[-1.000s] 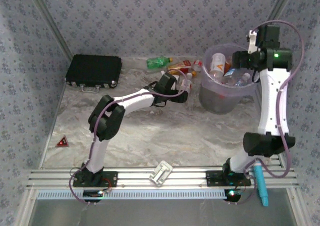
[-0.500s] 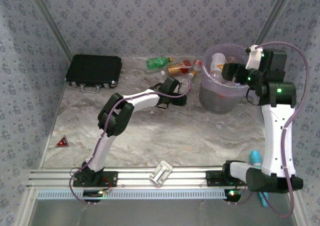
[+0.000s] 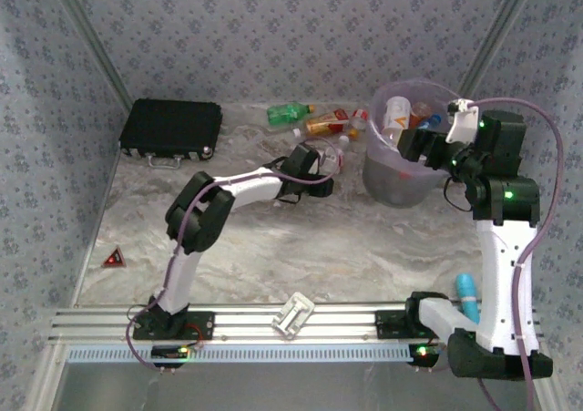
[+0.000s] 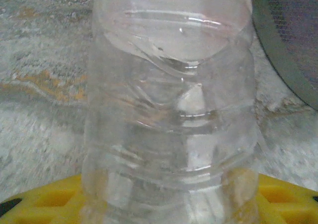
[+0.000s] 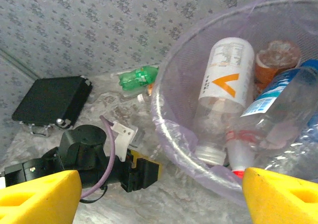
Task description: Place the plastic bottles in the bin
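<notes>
Left pincer (image 3: 325,165) narrowed around clear bottle (image 4: 169,110); right pincer (image 3: 412,143) shifted over bin (image 3: 387,188).

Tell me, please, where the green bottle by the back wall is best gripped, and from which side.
Grip the green bottle around mid-body, coming straight down from above, I'd say. It lies on its side, lengthwise along the back wall, so its rounded flanks face front and back for a pinch.

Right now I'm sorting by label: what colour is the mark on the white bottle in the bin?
Orange, on the white bottle; clearest in the right wrist view.
</notes>
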Robot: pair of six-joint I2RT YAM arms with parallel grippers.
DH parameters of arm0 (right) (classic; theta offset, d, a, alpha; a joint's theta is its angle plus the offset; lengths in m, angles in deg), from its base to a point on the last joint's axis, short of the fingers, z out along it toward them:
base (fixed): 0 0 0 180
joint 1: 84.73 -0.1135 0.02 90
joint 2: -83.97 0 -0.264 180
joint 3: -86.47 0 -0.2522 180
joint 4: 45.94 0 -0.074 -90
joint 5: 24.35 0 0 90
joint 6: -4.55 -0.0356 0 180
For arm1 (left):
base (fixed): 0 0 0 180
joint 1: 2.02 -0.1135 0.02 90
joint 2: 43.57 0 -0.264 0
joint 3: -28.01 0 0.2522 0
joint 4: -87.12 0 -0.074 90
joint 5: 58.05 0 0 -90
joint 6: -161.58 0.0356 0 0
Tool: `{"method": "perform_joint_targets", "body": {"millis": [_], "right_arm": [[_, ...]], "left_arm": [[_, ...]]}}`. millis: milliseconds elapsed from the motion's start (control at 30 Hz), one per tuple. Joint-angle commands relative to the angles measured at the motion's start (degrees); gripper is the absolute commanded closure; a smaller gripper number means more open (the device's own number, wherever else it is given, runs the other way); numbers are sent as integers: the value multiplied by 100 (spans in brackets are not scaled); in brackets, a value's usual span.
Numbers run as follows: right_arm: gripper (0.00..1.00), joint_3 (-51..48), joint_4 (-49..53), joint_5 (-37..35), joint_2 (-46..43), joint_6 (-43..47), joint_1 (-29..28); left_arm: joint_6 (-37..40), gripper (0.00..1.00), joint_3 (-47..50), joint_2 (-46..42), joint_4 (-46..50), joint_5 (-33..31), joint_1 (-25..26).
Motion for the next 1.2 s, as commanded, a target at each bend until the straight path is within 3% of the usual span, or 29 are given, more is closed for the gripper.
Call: {"method": "perform_joint_targets", "body": {"millis": [0,100,333,533,700,933,1167], "right_arm": [[14,-160,-222,469,-33,-352,-106],[13,-283,-492,566,134,-572,-448],[12,-174,-1392,-56,868,-960,-1990],[3,116,-1946,-448,1769,-1212,-2898],[0,379,-2294,-436,2578,-1470,-3206],[0,683,-2439,-536,3292,-1537,-3624],[17,759,-2533,-467,3531,-1614,-3665]], "left_arm": [[-209,43,516,-851,-885,239,-135],[-177,43,1128,-1471,-1425,428,-219],[-652,44,2640,-2925,-2834,737,-450],[-750,45,3302,-3840,-3115,869,-493],[-882,47,3765,-4430,-3341,629,-487],[-899,47,3803,-4529,-3338,683,-489],[-898,47,3811,-4527,-3354,675,-486]]}}
